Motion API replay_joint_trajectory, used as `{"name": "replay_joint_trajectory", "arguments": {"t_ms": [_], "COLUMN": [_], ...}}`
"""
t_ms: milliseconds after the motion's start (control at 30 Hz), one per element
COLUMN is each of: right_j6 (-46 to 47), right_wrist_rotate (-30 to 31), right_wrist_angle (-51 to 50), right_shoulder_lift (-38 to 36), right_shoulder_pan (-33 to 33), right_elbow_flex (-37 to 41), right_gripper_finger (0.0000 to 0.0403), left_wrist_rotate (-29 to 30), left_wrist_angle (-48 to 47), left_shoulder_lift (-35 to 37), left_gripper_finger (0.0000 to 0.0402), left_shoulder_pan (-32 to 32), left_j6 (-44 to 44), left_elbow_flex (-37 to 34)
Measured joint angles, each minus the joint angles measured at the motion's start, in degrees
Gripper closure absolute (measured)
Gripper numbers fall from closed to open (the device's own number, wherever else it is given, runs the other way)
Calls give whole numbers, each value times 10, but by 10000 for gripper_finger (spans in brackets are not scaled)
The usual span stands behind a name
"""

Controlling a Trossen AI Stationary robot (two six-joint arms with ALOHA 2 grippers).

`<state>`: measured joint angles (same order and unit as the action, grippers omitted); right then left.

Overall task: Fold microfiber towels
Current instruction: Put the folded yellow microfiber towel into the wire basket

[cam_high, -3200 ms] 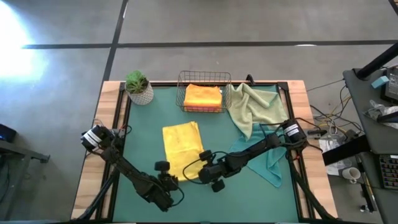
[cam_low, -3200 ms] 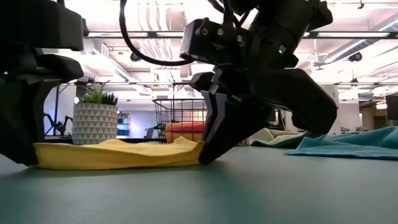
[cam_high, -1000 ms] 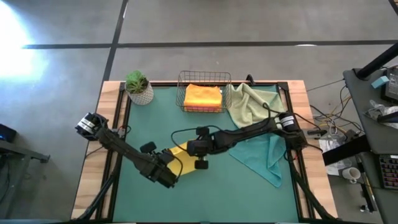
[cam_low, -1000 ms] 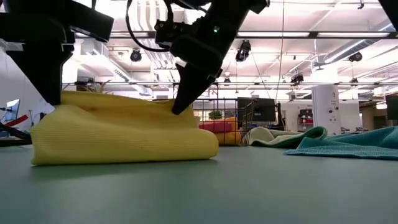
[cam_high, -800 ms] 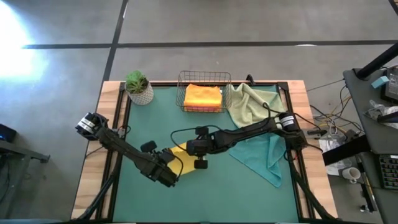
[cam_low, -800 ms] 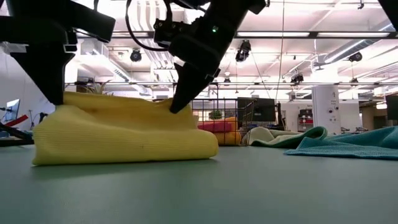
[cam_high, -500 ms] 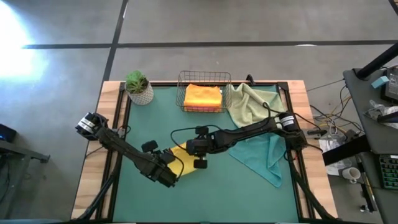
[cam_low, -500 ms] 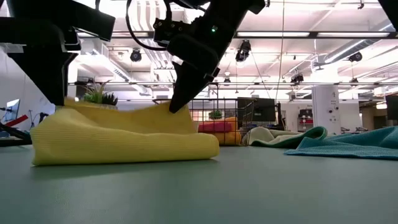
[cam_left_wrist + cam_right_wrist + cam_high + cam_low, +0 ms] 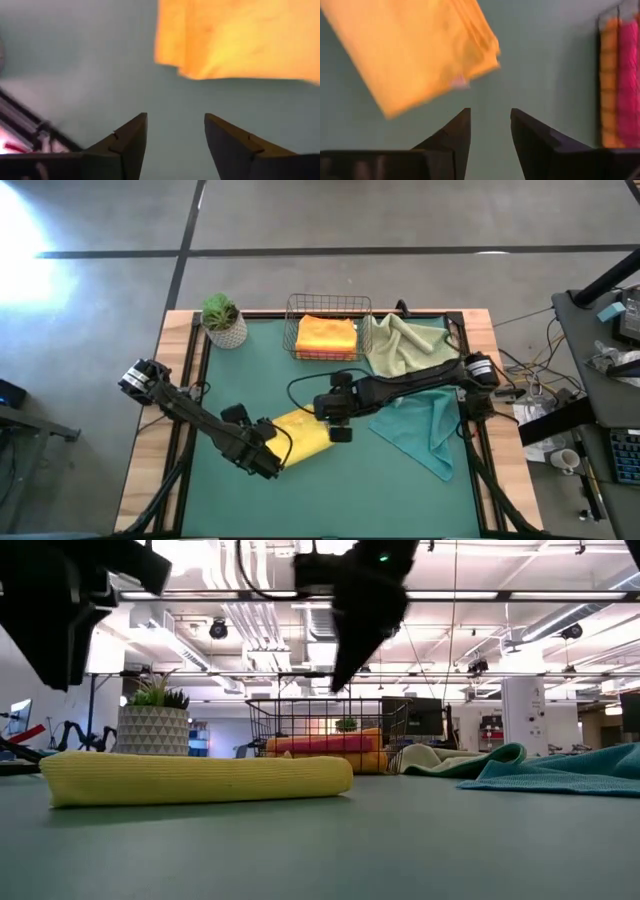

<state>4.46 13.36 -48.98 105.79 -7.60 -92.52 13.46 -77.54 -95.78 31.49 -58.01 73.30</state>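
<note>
The yellow towel (image 9: pixel 303 434) lies folded flat on the green table mat (image 9: pixel 400 480), near the middle of the table and toward its front edge; in the low view it reads as a low, flattened roll (image 9: pixel 195 780) resting on the mat. The left gripper (image 9: pixel 270 460) is positioned just beside the towel's left end, above the mat; its wrist view shows both fingers (image 9: pixel 125 142) spread apart with nothing between them and the towel's edge (image 9: pixel 235 40) lying ahead of the tips, not touching them. The right gripper (image 9: pixel 338 420) is positioned just beside the towel's far right corner; its wrist view shows the fingers (image 9: pixel 457 132) parted, empty, with the towel's corner (image 9: pixel 420 55) ahead of the tips and clear of them. In the low view both grippers hang above the towel with open air between them and the cloth. The wire basket (image 9: pixel 328 328) at the back of the mat contains a folded orange towel (image 9: pixel 326 335); a pink layer (image 9: pixel 627 85) is visible beside orange in the right wrist view. The pale sage green towel (image 9: pixel 405 348) lies crumpled right of the basket, and the teal towel (image 9: pixel 425 430) is spread under the right arm. A potted plant (image 9: pixel 222 320) stands at the back left corner.
</note>
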Motion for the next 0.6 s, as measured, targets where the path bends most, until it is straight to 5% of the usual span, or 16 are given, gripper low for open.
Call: {"name": "replay_joint_trajectory", "arguments": {"t_ms": [200, 600], "right_j6": [-15, -23], "right_wrist_rotate": [-27, -81], "right_wrist_angle": [-20, 174], "right_shoulder_lift": [-76, -194], "right_shoulder_pan": [-15, -75], "right_elbow_flex": [78, 267], "right_gripper_finger": [290, 300], "left_wrist_rotate": [1, 14], "left_wrist_angle": [106, 236], "left_shoulder_lift": [3, -46], "left_gripper_finger": [219, 219], "left_shoulder_pan": [35, 84], "left_j6": [-1, -1], "left_elbow_flex": [26, 36]}}
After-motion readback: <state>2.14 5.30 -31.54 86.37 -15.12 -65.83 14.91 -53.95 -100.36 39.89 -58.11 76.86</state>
